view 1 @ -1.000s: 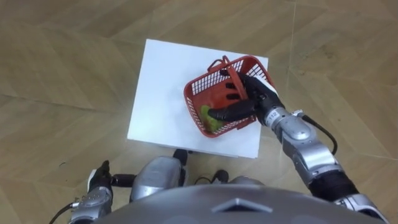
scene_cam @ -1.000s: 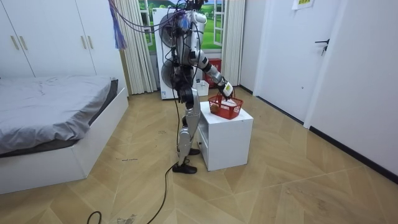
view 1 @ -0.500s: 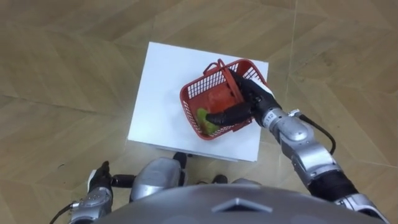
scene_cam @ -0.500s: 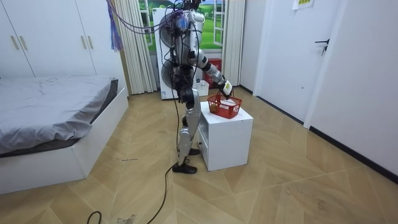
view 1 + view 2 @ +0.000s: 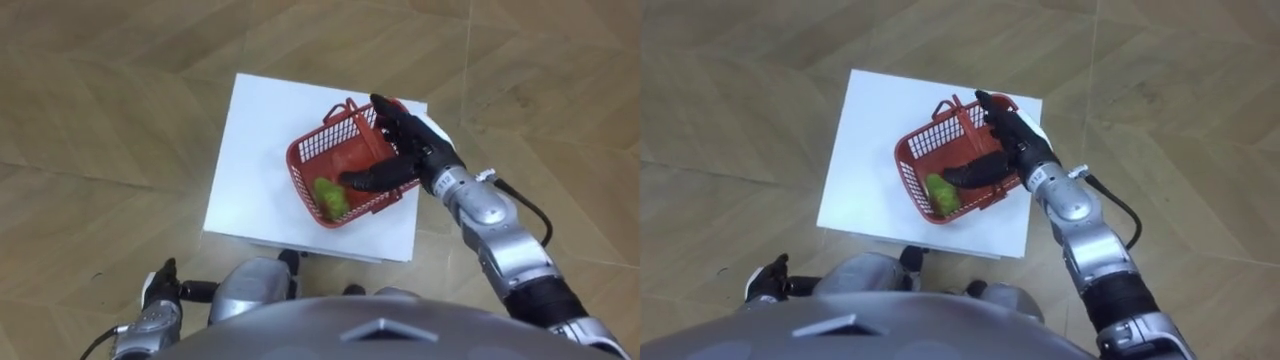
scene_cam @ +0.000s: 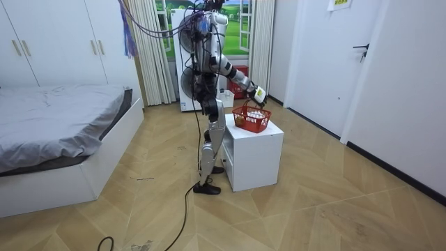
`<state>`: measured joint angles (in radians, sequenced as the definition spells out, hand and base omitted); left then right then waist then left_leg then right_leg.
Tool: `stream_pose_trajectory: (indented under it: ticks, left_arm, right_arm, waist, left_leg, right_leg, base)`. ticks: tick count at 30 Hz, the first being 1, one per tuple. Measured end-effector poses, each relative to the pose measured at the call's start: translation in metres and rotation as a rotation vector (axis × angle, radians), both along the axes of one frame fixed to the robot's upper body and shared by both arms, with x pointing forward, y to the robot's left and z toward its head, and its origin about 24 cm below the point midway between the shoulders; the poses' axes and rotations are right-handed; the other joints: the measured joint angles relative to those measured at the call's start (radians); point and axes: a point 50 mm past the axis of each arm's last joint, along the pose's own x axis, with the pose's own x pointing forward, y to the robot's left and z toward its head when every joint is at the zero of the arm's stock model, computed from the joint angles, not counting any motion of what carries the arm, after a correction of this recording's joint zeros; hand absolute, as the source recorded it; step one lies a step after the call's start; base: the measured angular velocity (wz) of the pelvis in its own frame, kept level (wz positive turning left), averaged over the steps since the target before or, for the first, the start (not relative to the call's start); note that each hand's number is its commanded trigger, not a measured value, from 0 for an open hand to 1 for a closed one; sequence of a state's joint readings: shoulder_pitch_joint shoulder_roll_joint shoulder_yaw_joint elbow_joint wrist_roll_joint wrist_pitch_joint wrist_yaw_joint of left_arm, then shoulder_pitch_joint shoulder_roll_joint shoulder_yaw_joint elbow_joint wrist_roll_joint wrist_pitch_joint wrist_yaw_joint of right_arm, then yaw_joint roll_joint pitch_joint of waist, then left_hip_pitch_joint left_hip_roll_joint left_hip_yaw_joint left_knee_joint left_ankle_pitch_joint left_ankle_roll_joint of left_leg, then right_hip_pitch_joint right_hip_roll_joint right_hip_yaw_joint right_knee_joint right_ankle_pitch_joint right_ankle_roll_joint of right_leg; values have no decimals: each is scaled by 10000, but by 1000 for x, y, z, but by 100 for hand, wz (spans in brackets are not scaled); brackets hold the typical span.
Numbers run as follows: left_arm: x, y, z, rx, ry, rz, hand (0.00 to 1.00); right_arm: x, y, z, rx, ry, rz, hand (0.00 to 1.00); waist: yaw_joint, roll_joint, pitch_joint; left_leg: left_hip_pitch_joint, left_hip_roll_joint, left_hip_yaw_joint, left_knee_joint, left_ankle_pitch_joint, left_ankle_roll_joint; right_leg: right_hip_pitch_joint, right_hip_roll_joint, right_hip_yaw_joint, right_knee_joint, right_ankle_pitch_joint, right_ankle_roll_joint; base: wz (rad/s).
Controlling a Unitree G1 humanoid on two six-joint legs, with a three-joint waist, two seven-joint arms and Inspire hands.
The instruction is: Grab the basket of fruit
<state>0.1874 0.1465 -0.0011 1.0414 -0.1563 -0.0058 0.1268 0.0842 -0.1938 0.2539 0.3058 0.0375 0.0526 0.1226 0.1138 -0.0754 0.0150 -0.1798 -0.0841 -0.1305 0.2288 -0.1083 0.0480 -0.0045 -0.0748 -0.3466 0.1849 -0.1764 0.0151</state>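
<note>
While basket sits on white stand, right hand hovers over its right end, fingers stretched, thumb reaching inside, gripping nothing. Upright handle stands just left of fingers. Left hand hangs low, well away, open.

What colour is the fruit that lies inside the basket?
Green; the fruit shows best in the left eye view.

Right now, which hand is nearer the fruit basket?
Right. The right hand is over the fruit basket, fingers straight; the left hand hangs low at the robot's side, away from the white table.
</note>
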Motion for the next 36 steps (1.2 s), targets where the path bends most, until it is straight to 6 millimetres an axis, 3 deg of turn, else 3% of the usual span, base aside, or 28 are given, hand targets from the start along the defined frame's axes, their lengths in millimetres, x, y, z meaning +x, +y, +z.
stream_pose_trajectory:
  ticks: [8, 16, 22, 29, 36]
  left_arm:
    - [0, -2, -1, -107, -66, 301, 0]
    - [0, -2, 0, -97, -132, 346, 0]
    - [-2, 0, 2, -29, -241, 420, 0]
    - [-6, 3, 3, 96, -379, 496, 0]
    - [-10, 4, 3, 375, -256, 340, 0]
  right_arm:
    - [-3, -12, -1, -160, -13, -697, 0]
    - [-5, -22, 0, -352, -183, -1286, 0]
    - [-6, -37, 10, -607, -831, -2712, 0]
    - [-7, -68, 26, -62, -2047, -5434, 0]
    - [-28, -89, -1, -318, -890, -7251, 0]
  waist:
    - [-13, 111, -80]
    - [-349, 206, -141]
    - [-365, 221, -144]
    - [-820, 215, -132]
    - [-902, 211, -119]
  left_leg:
    - [162, 6, 68, 26, 0, 1]
    - [189, -80, 56, 90, 0, 4]
    - [369, -86, 223, -3, -28, 55]
    - [902, -67, 248, -382, -29, 54]
    - [1031, -59, 309, -456, -30, 53]
  right_leg:
    - [163, -12, 48, 1, -8, 13]
    - [218, -84, 70, 5, -183, 45]
    - [242, -105, 370, 6, -187, 64]
    - [573, -117, 447, 2, -217, 114]
    - [658, -116, 456, -16, -218, 115]
  base:
    - [-1]
    - [0]
    - [-10]
    - [-1]
    - [-3]
